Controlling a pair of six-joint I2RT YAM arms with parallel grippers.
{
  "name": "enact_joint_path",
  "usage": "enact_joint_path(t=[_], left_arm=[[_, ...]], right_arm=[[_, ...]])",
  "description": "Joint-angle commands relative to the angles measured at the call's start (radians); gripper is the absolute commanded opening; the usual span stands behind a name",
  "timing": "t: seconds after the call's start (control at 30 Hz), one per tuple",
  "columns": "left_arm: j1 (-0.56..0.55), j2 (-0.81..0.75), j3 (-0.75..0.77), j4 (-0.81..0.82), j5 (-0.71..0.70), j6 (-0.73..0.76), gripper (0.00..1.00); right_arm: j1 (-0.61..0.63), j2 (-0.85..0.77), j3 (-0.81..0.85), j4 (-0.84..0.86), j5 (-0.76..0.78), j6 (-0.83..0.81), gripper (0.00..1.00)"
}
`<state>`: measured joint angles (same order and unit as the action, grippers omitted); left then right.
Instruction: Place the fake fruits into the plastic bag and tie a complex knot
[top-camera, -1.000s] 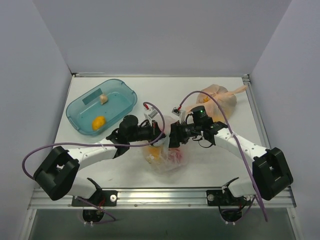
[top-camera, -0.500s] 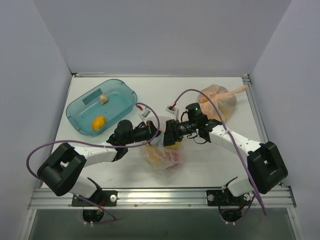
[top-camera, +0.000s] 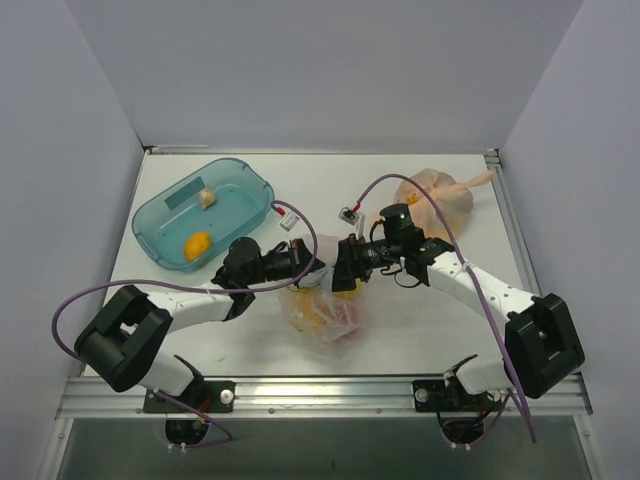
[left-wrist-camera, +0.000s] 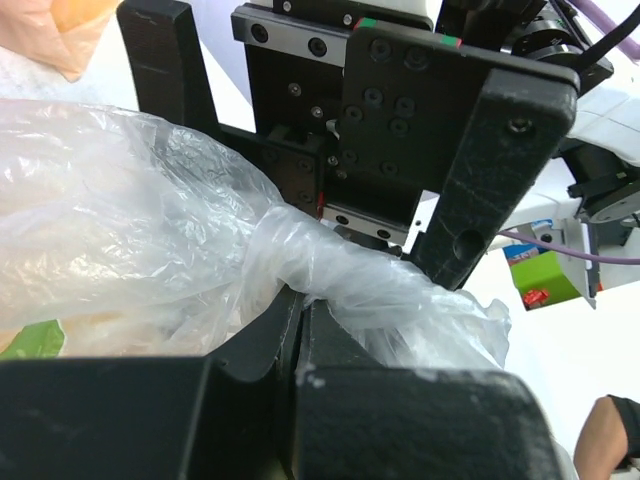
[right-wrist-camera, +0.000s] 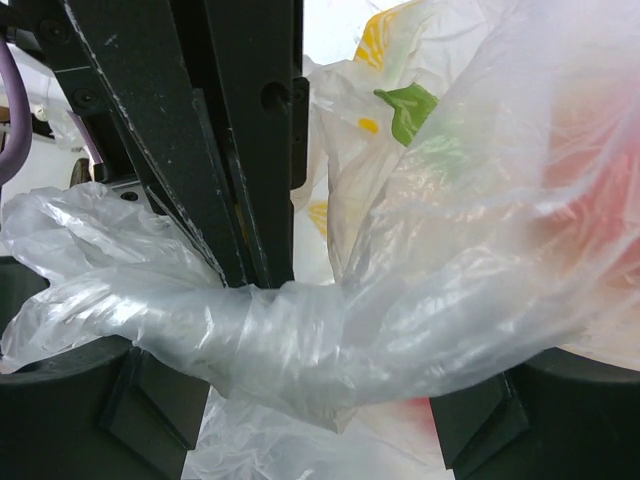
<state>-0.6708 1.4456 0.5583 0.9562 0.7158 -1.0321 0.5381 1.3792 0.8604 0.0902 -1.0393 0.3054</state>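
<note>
- Top external view, risks: left gripper (top-camera: 312, 270) and right gripper (top-camera: 342, 275) meet tip to tip at the centre of the table (top-camera: 420, 330). The plastic bag (top-camera: 328, 318) slumps just at 6 o'clock from them. Judged hazard: pulling the grippers apart could drag the bag or tear its thin film.
- Top external view, containers: the bag holds fake fruits (top-camera: 312, 310) in orange-yellow and red. The teal tray (top-camera: 150, 215) at 10 o'clock holds one orange fruit (top-camera: 197, 245) and a small pale piece (top-camera: 207, 198), both unbagged. The peach-orange bag (top-camera: 435, 200) at 2 o'clock is tied, its contents unclear.
- Left wrist view, risks: the left gripper (left-wrist-camera: 300, 315) is closed, pinching the twisted neck (left-wrist-camera: 330, 270). The right gripper (left-wrist-camera: 400, 150) faces it with fingers wide apart and the neck passing between them. Only one hold is evident, so a slip there would likely let the twist unwind.
- Left wrist view, containers: a green slice (left-wrist-camera: 30, 340) shows through the film at 8 o'clock.
- Right wrist view, risks: the right gripper (right-wrist-camera: 300, 400) is spread, clamping nothing, with the neck (right-wrist-camera: 270, 330) lying across the gap. No finished knot is visible. Closing off-centre might catch the loose end (right-wrist-camera: 60, 240) rather than the twist.
- Right wrist view, containers: green (right-wrist-camera: 405, 105), yellow (right-wrist-camera: 380, 35) and red (right-wrist-camera: 560, 180) fruits sit inside the bag at 1 to 3 o'clock.
</note>
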Motion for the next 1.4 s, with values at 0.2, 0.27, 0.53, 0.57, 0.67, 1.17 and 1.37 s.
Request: enact_joint_path(t=[0.2,0.27,0.53,0.57,0.67,1.17,1.37], left_arm=[[0.039,-0.024,0.083,0.059,0.001,-0.007,0.0],[0.071,-0.005,0.097,0.04,-0.018,-0.008,0.0],[0.109,-0.022,0.069,0.001,0.036,0.024,0.0],[0.111,-0.034,0.057,-0.005,0.042,0.027,0.0],[0.112,-0.054,0.014,-0.019,0.053,0.053,0.0],[0.132,-0.08,-0.023,-0.132,0.085,0.158,0.0],[0.131,-0.065,-0.006,-0.131,0.074,0.142,0.0]], right_arm=[[0.08,0.043,0.051,0.138,0.042,0.037,0.76],[0.094,0.043,0.051,0.155,0.05,0.061,0.77],[-0.004,0.026,0.152,-0.073,0.035,-0.072,0.76],[-0.016,0.015,0.163,-0.117,0.025,-0.122,0.76],[-0.055,-0.04,0.175,-0.251,0.019,-0.19,0.75],[-0.132,-0.066,0.12,-0.25,0.041,-0.207,0.51],[-0.087,0.004,0.127,-0.185,0.032,-0.155,0.52]])
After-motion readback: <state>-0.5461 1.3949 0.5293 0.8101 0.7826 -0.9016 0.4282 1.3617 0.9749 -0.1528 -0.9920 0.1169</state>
